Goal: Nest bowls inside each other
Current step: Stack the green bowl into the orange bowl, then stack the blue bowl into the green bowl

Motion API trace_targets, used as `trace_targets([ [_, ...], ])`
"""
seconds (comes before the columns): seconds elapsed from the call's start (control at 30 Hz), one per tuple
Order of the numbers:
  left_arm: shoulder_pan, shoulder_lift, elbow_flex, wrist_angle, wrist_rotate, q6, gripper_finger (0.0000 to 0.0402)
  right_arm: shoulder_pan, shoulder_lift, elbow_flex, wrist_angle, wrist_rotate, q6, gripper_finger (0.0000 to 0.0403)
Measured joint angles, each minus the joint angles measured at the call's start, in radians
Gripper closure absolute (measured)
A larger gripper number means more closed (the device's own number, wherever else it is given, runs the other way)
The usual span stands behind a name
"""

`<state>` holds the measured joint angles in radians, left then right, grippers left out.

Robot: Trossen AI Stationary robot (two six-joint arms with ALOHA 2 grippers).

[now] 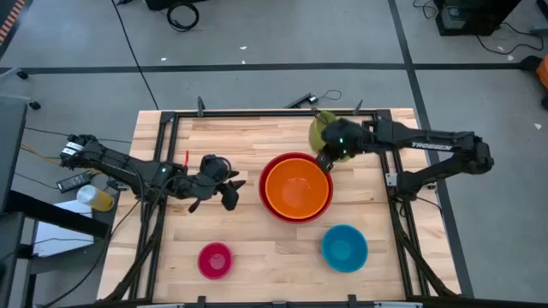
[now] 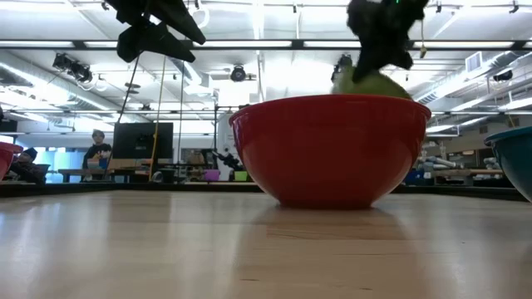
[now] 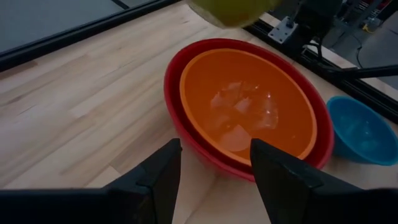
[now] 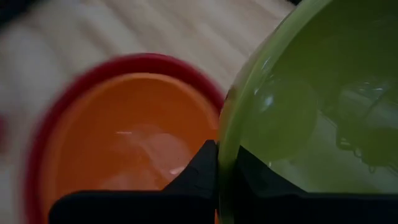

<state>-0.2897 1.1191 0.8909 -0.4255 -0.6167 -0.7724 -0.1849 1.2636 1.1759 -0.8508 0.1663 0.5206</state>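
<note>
The orange bowl [image 1: 296, 190] sits nested in the red bowl [image 1: 272, 171], which stands on the table's middle. My right gripper [image 4: 224, 158] is shut on the lime green bowl [image 1: 321, 128], held in the air by the red bowl's far right rim; in the low view the green bowl [image 2: 374, 85] shows above and behind the red one [image 2: 332, 149]. The blue bowl [image 1: 344, 247] and the magenta bowl [image 1: 215, 259] stand apart near the front edge. My left gripper [image 1: 228, 186] hovers open left of the red bowl, with nothing between its fingers [image 3: 155, 180]. My right gripper pinches the green bowl's rim [image 4: 221, 140], one finger [image 4: 198, 171] outside the wall and the other inside, seen dimly through the plastic. The fingers slant down from the table's right side. The bowl is lifted clear of the table and tilted.
A black frame [image 1: 257, 114] runs along the table's far edge and down both sides. Bare wood lies between the magenta and blue bowls and at the far left. People sit at desks in the room behind [image 2: 98, 149].
</note>
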Motion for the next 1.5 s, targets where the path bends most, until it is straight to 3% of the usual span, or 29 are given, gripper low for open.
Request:
trace_targets([
  [0.3,-0.007,0.000,0.000,0.002,-0.003,0.006,0.0208,0.349,0.142,0.008,0.293,0.038,0.077,0.0380],
  [0.53,-0.007,0.000,0.000,0.002,-0.003,0.001,0.0208,0.431,0.283,0.008,0.221,0.082,0.182,0.0373],
  [0.73,-0.007,0.000,0.000,0.001,0.023,-0.002,0.0208,0.421,0.343,0.008,0.235,-0.068,0.257,0.0243],
  [0.87,-0.028,0.000,0.000,0.000,0.036,-0.004,0.0208,0.413,0.303,0.022,0.200,-0.069,0.359,0.0156],
  [0.97,-0.052,0.000,0.000,-0.017,0.037,-0.027,0.0208,0.420,0.236,0.063,0.113,-0.016,0.456,0.0124],
  [1.07,-0.088,0.000,0.000,-0.052,0.038,-0.076,0.0208,0.466,0.165,0.097,-0.074,0.048,0.538,0.0122],
  [1.23,-0.174,0.000,0.000,-0.108,0.025,-0.156,0.0208,0.583,0.083,0.060,-0.338,0.034,0.690,0.0134],
  [1.5,-0.257,0.000,0.000,-0.131,-0.077,-0.212,0.0208,0.765,0.068,-0.136,-0.196,-0.084,0.796,0.0148],
])
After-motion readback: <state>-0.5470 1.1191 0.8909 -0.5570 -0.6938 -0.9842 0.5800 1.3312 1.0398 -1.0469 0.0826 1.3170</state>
